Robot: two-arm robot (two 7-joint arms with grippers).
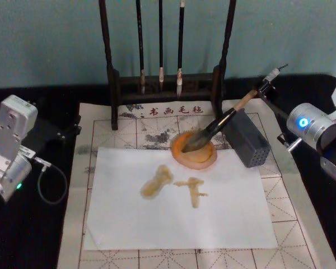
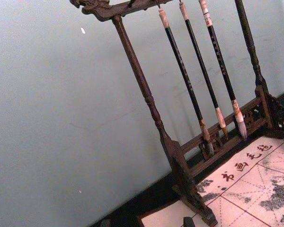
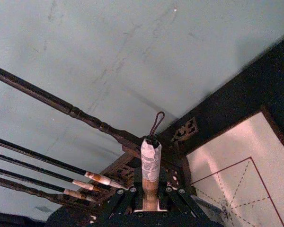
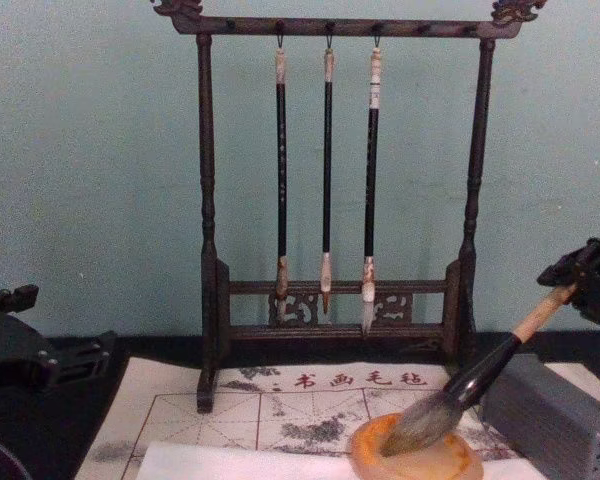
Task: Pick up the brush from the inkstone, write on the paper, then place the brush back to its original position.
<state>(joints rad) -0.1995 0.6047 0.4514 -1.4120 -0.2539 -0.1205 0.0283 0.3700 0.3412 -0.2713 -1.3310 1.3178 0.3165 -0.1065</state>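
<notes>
The right gripper [image 3: 150, 196] has its jaws clamped on the wooden handle of the brush [image 1: 215, 128], just below the white-wrapped end, over the far right of the mat [image 1: 291, 196]. The brush slants down to the left past the grey block [image 1: 247, 143], its tuft lying in the inkstone [image 1: 206, 161] at the far edge of the paper [image 1: 224, 218], which bears two brownish marks. The left gripper [image 1: 64, 130] sits idle off the mat's left side, and it is open.
</notes>
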